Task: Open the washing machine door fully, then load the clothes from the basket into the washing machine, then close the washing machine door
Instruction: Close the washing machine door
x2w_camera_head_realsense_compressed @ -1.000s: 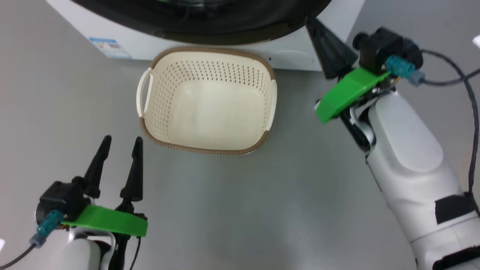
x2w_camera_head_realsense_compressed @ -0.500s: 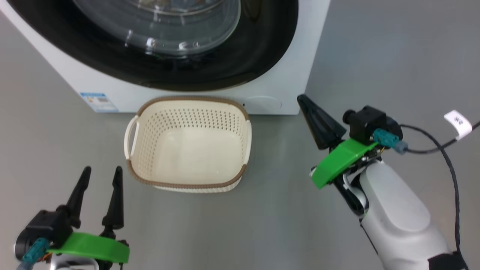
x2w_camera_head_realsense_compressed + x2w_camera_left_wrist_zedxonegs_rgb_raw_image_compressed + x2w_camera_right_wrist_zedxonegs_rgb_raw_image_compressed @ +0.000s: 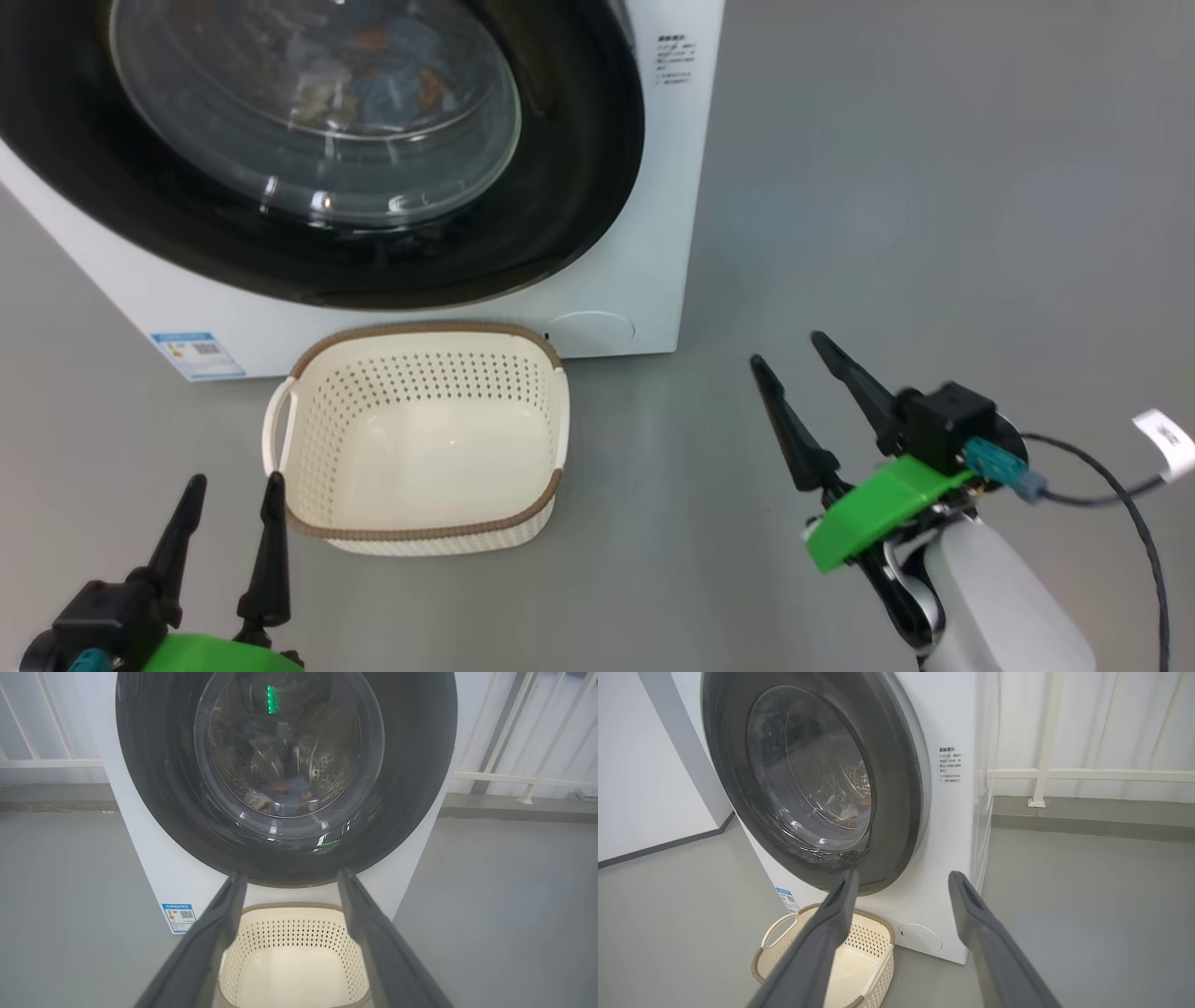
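Already shut flush against the washing machine [image 3: 644,280], the washing machine door [image 3: 317,121] shows the clothes [image 3: 373,79] bunched low in the drum behind its glass. Just in front, the basket [image 3: 420,387] sits on the grey floor [image 3: 887,233], its cream bottom bare. The left claw [image 3: 235,481] hovers released by the basket's near-left corner; the right claw [image 3: 786,348], also spread wide, hangs apart to its right.

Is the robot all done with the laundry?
It looks finished. Done: the basket is empty, the clothes lie inside the washing machine, and the washing machine door looks shut. In hand: nothing; the left claw and right claw are open and empty, away from the machine. Left: probably nothing.
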